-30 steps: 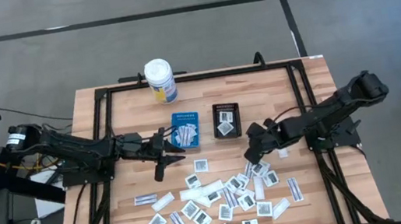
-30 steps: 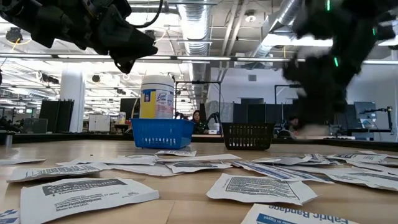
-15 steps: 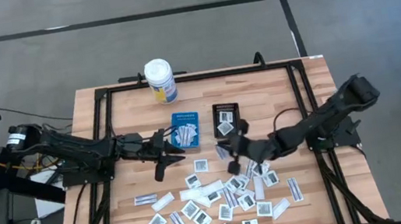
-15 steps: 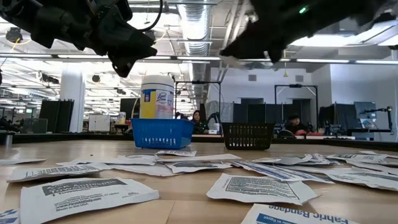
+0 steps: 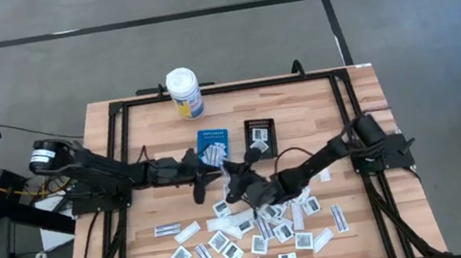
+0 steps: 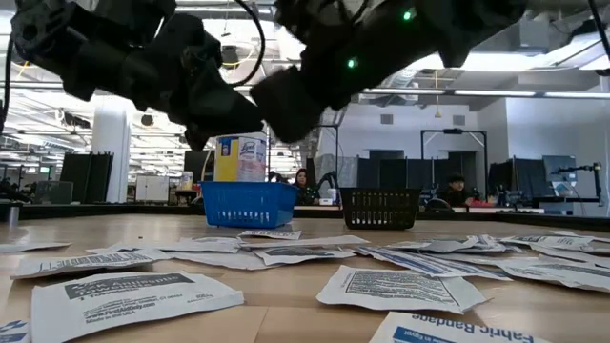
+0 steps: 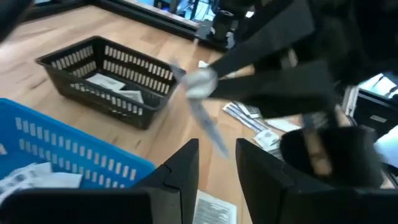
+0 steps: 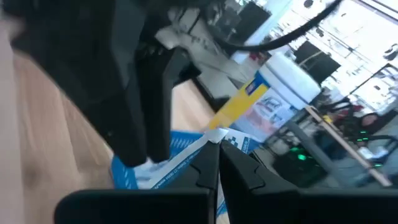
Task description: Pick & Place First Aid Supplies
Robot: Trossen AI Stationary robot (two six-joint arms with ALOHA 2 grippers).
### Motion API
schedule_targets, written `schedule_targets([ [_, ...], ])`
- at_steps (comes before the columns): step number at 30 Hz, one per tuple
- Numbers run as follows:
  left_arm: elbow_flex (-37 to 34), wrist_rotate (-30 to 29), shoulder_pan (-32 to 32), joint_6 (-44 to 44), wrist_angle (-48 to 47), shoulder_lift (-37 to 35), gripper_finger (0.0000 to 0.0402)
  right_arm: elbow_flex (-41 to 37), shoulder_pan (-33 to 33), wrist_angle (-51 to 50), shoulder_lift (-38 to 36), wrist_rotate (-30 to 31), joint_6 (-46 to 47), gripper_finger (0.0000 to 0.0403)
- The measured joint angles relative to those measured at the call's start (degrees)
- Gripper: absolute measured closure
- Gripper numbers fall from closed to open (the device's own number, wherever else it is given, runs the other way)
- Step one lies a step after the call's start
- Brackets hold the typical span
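White packets: first aid supplies lie scattered across the lower centre of the high view, on the worktop; a few already sit in the blue tray and the black tray at centre.
Right gripper: right gripper reaches from the right to mid-frame, just below the blue tray, clenched on a narrow strip packet that pokes out past its tips in the right wrist view.
Left gripper: left gripper hangs just beside it, coming in from the left, jaws parted and holding nothing; the left wrist view shows a clear gap between its fingers.
Step in hand: handing the strip to the left gripper, by my judgement.
Doing it well: keep the pinch firm until the left gripper has closed on the strip, and mind the other arm, which is very close.
Surface: pale wood planks inside a dark metal frame; white bottle at upper centre.
Room: grey floor around; open office with seated people behind, in the low view.
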Motion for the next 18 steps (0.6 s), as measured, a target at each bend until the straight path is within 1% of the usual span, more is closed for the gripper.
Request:
schedule_targets([
  [4,0.00,-1.07,0.00,-1.64,1.99,2.60,0.0295,2.16,0.29,-1.41,0.77,0.08,0.67,0.0399],
  [9,0.00,-2.10,0.02,-1.87,2.48,4.50,0.0295,2.22,0.22,-1.80,-0.34,-0.61,5.95,0.0399],
  [13,0.00,-2.10,-0.07,-1.86,3.28,4.69,0.0295,2.23,0.17,-1.97,-0.41,-0.93,5.84,0.0399],
  [18,0.00,-2.00,-0.07,-0.92,3.52,4.69,0.0302,2.23,-0.26,-1.63,-0.41,-3.59,5.99,0.0399],
])
